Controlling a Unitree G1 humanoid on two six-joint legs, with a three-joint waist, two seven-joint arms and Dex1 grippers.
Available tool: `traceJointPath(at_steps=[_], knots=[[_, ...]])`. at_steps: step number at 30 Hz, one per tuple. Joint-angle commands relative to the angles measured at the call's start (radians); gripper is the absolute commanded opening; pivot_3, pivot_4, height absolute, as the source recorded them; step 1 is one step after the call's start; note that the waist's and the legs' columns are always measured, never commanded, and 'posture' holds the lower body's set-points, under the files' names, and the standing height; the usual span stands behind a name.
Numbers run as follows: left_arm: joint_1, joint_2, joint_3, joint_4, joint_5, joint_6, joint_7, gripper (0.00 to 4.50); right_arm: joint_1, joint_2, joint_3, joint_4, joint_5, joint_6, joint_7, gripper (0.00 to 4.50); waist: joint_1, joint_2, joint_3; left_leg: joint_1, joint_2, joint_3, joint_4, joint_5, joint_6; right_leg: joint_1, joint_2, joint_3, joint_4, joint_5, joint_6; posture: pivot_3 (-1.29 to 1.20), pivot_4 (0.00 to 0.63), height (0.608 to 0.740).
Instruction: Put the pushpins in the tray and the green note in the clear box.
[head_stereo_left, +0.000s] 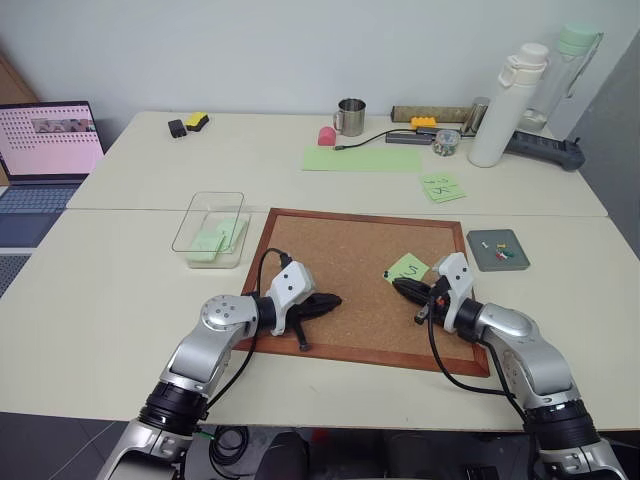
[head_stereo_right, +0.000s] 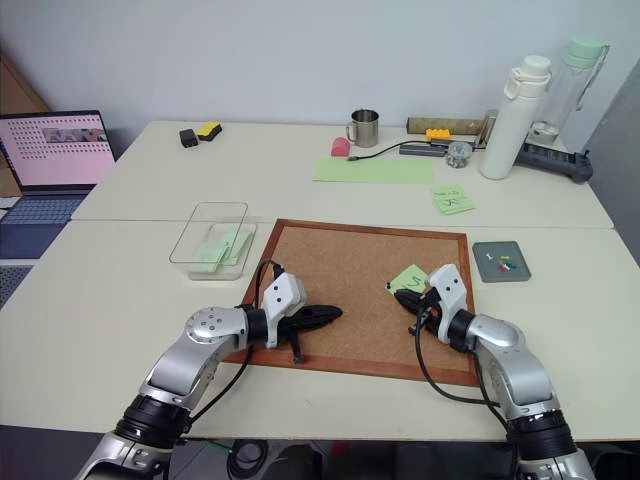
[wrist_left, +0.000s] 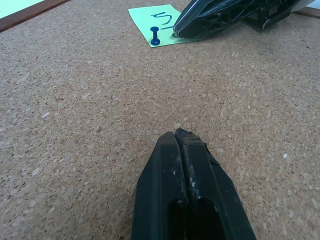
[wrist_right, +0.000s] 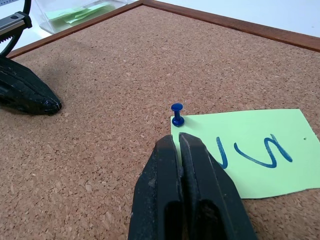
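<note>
Right wrist view: the dark blue pushpin (wrist_right: 177, 114) is seen upright, stuck through a corner of the green note (wrist_right: 250, 152) a little right of the corkboard's (head_stereo_left: 350, 270) centre, just ahead of the right gripper (wrist_right: 178, 141), whose fingers are pressed together and empty. The left gripper (wrist_left: 179, 136), likewise closed on nothing, is kept well apart toward the board's left edge, so the right arm is judged far nearer.

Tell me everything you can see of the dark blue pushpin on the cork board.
The dark blue pushpin is a tiny pin with a glossy, plastic-looking, spool-shaped head. It stands roughly upright, stuck at a corner of the green note, pinning it to the cork board. The shut right gripper sits just short of it, not touching.
</note>
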Motion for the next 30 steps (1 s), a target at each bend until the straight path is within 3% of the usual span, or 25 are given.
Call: traceJointPath(at_steps=[1, 16, 19, 23, 30], knots=[[0.015, 0.013, -0.011, 0.006, 0.009, 0.025, -0.004, 0.0, -0.004, -0.006, -0.06, -0.088, 0.043, 0.016, -0.013, 0.06, 0.0, 0.0, 0.0, 0.0, 0.0, 0.0, 0.0, 0.0, 0.0, 0.0, 0.0, 0.0, 0.0, 0.0, 0.0, 0.0, 0.15, 0.74], [-0.003, 0.009, -0.018, 0.026, 0.011, 0.027, -0.018, 0.0, -0.027, 0.02, -0.215, -0.166, 0.201, 0.116, -0.093, 0.06, 0.0, 0.0, 0.0, -0.001, 0.0, 0.0, 0.0, 0.0, 0.0, 0.0, 0.0, 0.0, 0.0, 0.0, 0.0, 0.0, 0.15, 0.74], [-0.003, 0.014, -0.014, 0.026, 0.011, 0.028, -0.021, 0.0, -0.071, 0.023, -0.341, -0.102, 0.238, 0.115, -0.176, 0.06, 0.001, 0.0, 0.0, -0.001, 0.0, 0.0, 0.0, 0.0, 0.0, 0.0, 0.0, 0.0, 0.0, 0.0, 0.0, 0.0, 0.15, 0.74], [0.002, 0.019, -0.014, 0.021, 0.01, 0.03, -0.022, 0.0, -0.122, -0.052, -0.436, 0.052, 0.175, 0.063, -0.236, 0.06, 0.001, 0.0, 0.0, -0.001, 0.0, 0.001, 0.0, 0.0, 0.0, 0.0, -0.001, 0.0, 0.0, 0.0, 0.0, 0.0, 0.15, 0.74], [0.004, 0.02, -0.016, 0.018, 0.01, 0.029, -0.023, 0.0, -0.174, -0.167, -0.415, 0.316, 0.054, 0.004, -0.243, 0.06, -0.002, 0.001, 0.0, 0.0, 0.0, 0.002, -0.001, 0.0, 0.0, 0.0, 0.0, 0.001, 0.0, 0.0, 0.0, 0.0, 0.15, 0.74]])
